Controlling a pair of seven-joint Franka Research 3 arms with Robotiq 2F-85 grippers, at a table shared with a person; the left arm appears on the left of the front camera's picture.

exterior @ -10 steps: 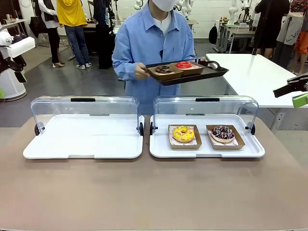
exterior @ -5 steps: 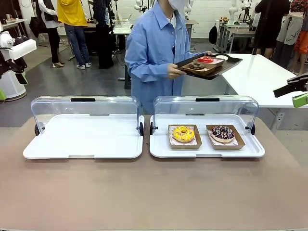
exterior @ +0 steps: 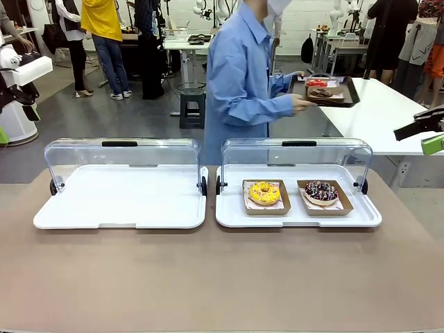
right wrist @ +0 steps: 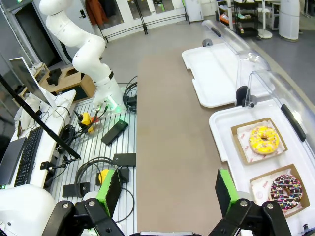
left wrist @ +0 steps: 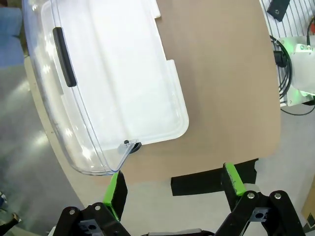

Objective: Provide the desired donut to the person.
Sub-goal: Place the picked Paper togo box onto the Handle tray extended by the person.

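A yellow sprinkled donut (exterior: 264,192) (right wrist: 264,139) and a chocolate donut with coloured sprinkles (exterior: 321,191) (right wrist: 286,189) sit in cardboard trays on the right white tray (exterior: 298,218), whose clear lid stands open. The person (exterior: 243,90) in a light blue shirt stands behind it, turned toward the right, hands on a black tray (exterior: 347,94) with a red donut (exterior: 317,83) and a dark donut (exterior: 321,92). My right gripper (right wrist: 167,189) (exterior: 424,133) hovers open off the table's right end. Over the table's left end, my left gripper (left wrist: 173,184) is open and holds nothing.
The left white tray (exterior: 121,201) (left wrist: 123,73) has nothing on it, its lid raised. A white side table (exterior: 374,111) stands at the far right under the black tray. Bare brown tabletop (exterior: 222,277) lies in front of both trays. Other people stand far behind.
The person has turned to the right and carried the black tray from in front of the chest over to the white side table. Neither gripper has moved.
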